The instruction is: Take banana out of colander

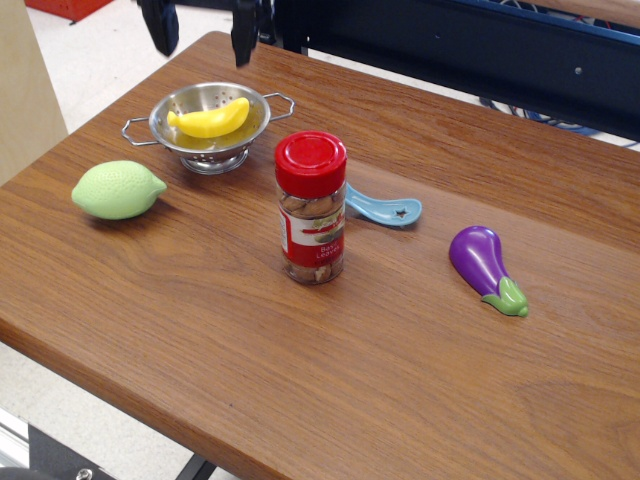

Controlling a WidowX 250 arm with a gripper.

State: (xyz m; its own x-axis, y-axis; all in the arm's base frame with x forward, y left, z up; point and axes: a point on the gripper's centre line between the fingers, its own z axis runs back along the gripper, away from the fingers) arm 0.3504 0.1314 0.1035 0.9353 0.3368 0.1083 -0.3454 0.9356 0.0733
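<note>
You are looking at a brown wood-grain table with pale floor at the left edge and a dark blue frame running behind its far side. Near the back left corner sits the colander, upright on its ring base, its wire loop handles pointing left and right. The banana lies inside the bowl, curved, resting across the perforated wall with its pointed end toward the left rim. Your gripper hangs at the top edge of the view, above and behind the colander, clear of it. Its two dark fingers are spread well apart with nothing between them; only their lower parts show.

In front and to the left of the colander rests a pale green lemon, apart from the bowl. Toward the middle of the table stands a spice jar with a red lid, upright. Just behind it, a light blue spoon lies flat, partly hidden by the jar. Farther right, well apart from the rest, lies a purple eggplant with its green cap toward you.
</note>
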